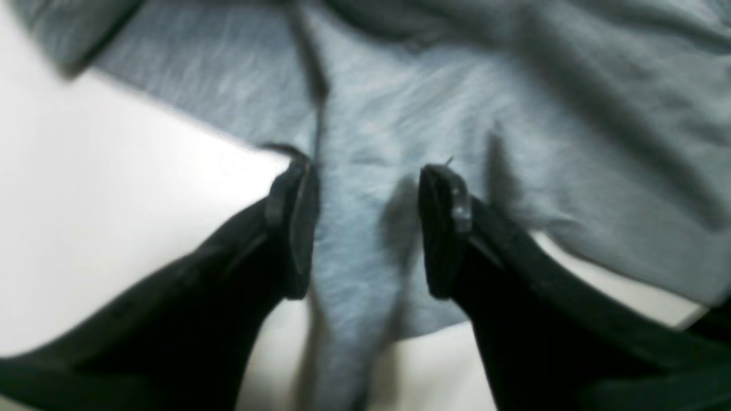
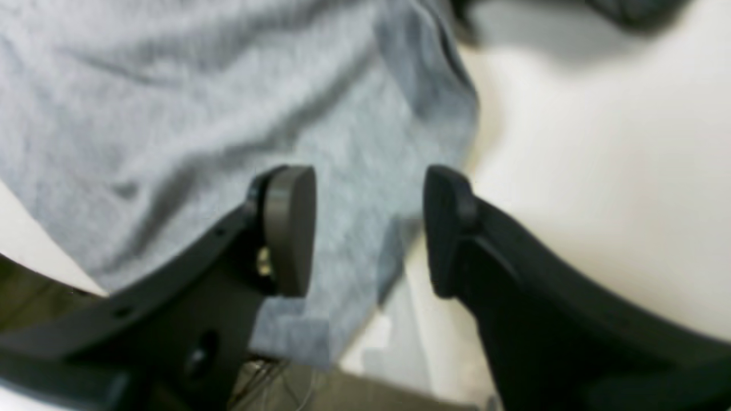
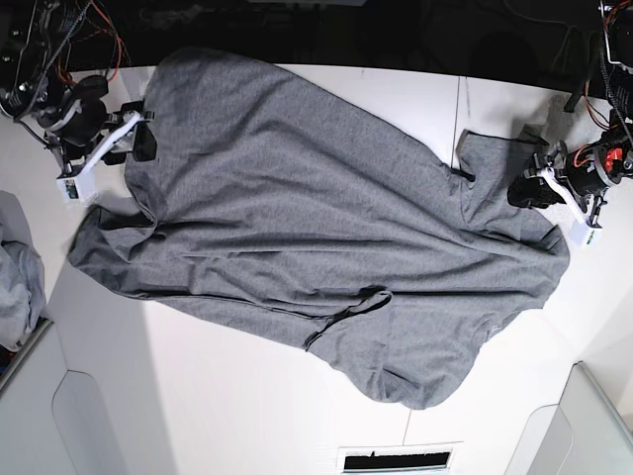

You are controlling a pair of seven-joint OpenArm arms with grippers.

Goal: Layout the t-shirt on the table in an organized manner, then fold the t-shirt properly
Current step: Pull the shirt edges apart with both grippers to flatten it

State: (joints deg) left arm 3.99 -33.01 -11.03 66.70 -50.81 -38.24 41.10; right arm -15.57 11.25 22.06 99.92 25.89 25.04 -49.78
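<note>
We see the t-shirt [image 3: 297, 228] spread wrinkled across the table [image 3: 247, 396], reaching its far edge. Both the left gripper [image 1: 365, 228] and right gripper [image 2: 368, 228] stand spread above its edges, pinching nothing.

A robotics lab — a white table [image 3: 247, 396] flanked by two arms trailing loose red wires [image 3: 99, 45] against a dark backdrop.

Both arms are black with white brackets and orange-red cables; each tool [image 1: 365, 228] has chunky matte-black curved fingers [image 2: 288, 228].
</note>
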